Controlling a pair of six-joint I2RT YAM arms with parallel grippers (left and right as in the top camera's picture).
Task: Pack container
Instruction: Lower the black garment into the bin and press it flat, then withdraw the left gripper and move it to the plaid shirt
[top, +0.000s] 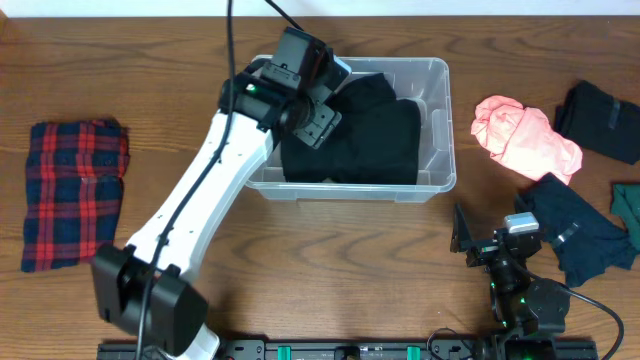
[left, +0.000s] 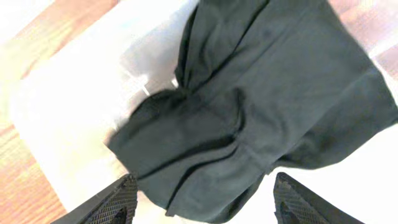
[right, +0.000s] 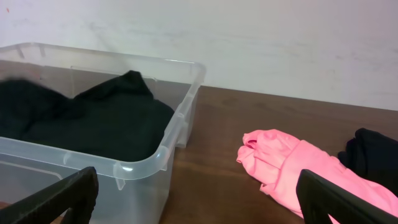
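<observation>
The clear container (top: 437, 120) stands at the middle back of the table, with a folded black garment (top: 365, 135) lying inside it. My left gripper (top: 312, 110) hangs over the container's left part, open and empty, well above the black garment (left: 249, 112). My right gripper (top: 492, 243) is held well above the table at the front right, open and empty. In the right wrist view the container (right: 180, 118) is to the left and a pink garment (right: 298, 165) lies ahead on the table.
A red plaid garment (top: 75, 190) lies at the far left. The pink garment (top: 525, 135) lies right of the container. Dark garments (top: 600, 120) (top: 575, 225) and a teal one (top: 628, 205) lie at the far right.
</observation>
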